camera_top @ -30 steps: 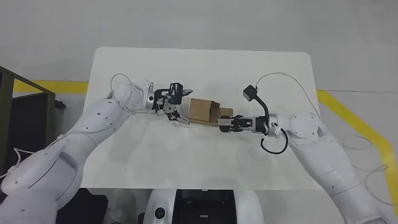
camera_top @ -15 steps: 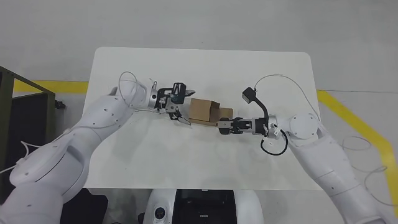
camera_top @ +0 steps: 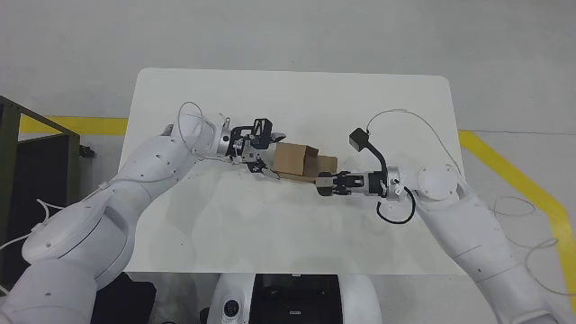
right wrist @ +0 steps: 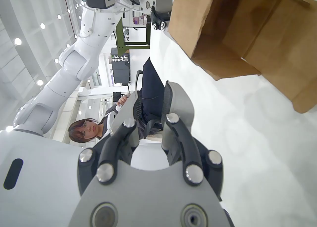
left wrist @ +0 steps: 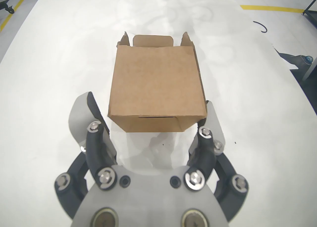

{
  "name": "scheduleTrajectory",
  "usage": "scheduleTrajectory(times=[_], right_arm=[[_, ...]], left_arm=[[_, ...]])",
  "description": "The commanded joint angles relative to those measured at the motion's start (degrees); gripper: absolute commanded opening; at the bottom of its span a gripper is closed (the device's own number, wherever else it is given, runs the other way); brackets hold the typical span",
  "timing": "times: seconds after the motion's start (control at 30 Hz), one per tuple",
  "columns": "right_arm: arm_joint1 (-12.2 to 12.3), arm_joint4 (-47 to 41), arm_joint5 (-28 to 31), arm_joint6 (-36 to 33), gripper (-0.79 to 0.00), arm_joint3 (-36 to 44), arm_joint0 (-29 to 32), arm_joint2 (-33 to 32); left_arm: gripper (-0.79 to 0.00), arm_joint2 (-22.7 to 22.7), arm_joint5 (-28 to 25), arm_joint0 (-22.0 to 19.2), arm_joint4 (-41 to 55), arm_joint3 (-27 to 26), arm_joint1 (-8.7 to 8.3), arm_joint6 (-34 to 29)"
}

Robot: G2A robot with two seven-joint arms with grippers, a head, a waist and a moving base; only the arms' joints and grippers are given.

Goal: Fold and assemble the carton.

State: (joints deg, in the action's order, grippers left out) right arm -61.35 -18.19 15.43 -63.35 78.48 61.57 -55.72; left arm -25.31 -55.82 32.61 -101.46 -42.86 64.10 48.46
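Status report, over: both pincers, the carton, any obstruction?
Left pincer open, flanking closed end of carton. Right pincer open, empty, short of the open end. Flaps there unfolded; it lies on table. Nothing blocks either pincer.

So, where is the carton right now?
In the top view the carton lies near the middle of the table, between the left gripper and the right gripper, its open end facing the right one.

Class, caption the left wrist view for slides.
Open left gripper flanks the closed end of the brown carton on a white table.
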Motion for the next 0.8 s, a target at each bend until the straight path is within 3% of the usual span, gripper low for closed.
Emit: scheduleTrajectory(times=[0.0,0.1,0.23,0.77], right_arm=[[0.0,0.3,-0.5,0.1,-0.637,-0.2,0.0,0.0],[0.1,1.4,-2.1,0.2,-0.73,-0.6,0.0,0.1],[0.1,2.6,-4.1,0.6,-0.785,-0.8,0.1,0.4],[-2.5,7.5,-13.7,3.4,-0.785,-6.4,-5.6,7.8]], left_arm=[[-0.08,0.1,-0.1,-0.1,0.2,0.2,0.11,-0.1],[-0.126,0.3,0.0,-0.1,0.4,0.5,0.22,0.0],[-0.12,0.5,0.2,-0.3,0.4,0.7,0.28,0.2],[-0.175,0.8,0.2,-0.5,0.6,0.9,0.14,0.2]])
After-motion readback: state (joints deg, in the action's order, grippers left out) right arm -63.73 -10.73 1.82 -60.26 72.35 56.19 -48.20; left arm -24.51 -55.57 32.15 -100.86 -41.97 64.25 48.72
